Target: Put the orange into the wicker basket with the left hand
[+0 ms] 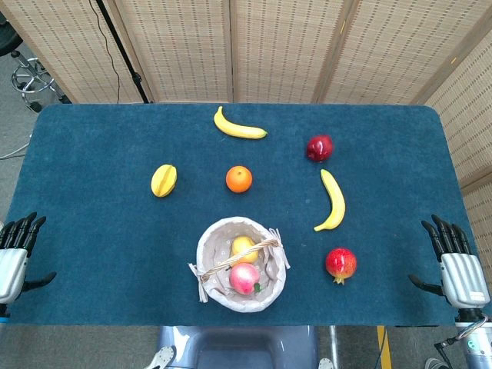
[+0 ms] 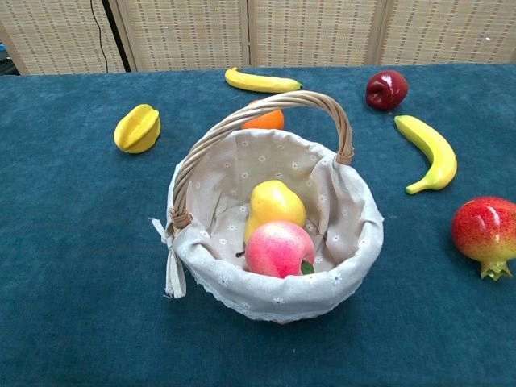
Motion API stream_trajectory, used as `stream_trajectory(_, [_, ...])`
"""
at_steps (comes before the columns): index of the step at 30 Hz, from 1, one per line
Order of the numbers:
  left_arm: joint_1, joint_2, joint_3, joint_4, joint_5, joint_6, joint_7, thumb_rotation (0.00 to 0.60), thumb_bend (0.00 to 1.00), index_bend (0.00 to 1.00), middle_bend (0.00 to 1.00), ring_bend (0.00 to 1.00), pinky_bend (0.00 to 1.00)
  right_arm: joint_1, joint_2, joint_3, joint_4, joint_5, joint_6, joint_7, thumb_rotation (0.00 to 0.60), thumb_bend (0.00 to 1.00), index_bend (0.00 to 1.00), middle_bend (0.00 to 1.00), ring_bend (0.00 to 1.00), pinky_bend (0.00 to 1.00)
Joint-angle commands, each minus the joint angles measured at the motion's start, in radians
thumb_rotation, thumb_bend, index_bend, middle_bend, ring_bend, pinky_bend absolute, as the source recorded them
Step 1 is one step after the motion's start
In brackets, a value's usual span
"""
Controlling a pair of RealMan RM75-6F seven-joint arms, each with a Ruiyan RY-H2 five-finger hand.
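Note:
The orange (image 1: 239,179) sits on the blue table near its middle, just beyond the wicker basket (image 1: 211,244). In the chest view only the top of the orange (image 2: 267,119) shows behind the basket's handle (image 2: 266,106). The cloth-lined basket (image 2: 347,218) holds a yellow pear (image 2: 274,202) and a pink peach (image 2: 278,247). My left hand (image 1: 15,254) is held above the table's front left edge, fingers apart and empty, far from the orange. At the front right edge my right hand (image 1: 455,265) is likewise open and empty.
A yellow starfruit (image 1: 164,181) lies left of the orange. One banana (image 1: 238,127) lies behind it and another banana (image 1: 333,201) to its right. A dark red apple (image 1: 319,147) sits back right and a pomegranate (image 1: 340,264) right of the basket.

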Motion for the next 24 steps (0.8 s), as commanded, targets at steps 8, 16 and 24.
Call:
stream_trajectory(8, [0.002,0.005,0.004,0.003,0.01,0.005,-0.022,0.6,0.0,0.0,0.0,0.0,0.0,-0.002,0.005,0.001,-0.01,0.001,0.005,0.0,0.6,0.0,0.0,0.0,0.0,0.0])
stream_trajectory(16, [0.003,0.006,0.003,0.008,0.005,0.004,-0.029,0.6,0.0,0.0,0.0,0.0,0.0,0.003,0.003,0.0,-0.008,0.01,-0.013,-0.004,0.6,0.0,0.0,0.0,0.0,0.0])
stream_trajectory(24, [0.001,0.012,0.004,0.0,0.009,0.001,-0.039,0.6,0.0,0.0,0.0,0.0,0.0,0.003,0.004,-0.002,-0.001,0.011,-0.017,0.005,0.6,0.0,0.0,0.0,0.0,0.0])
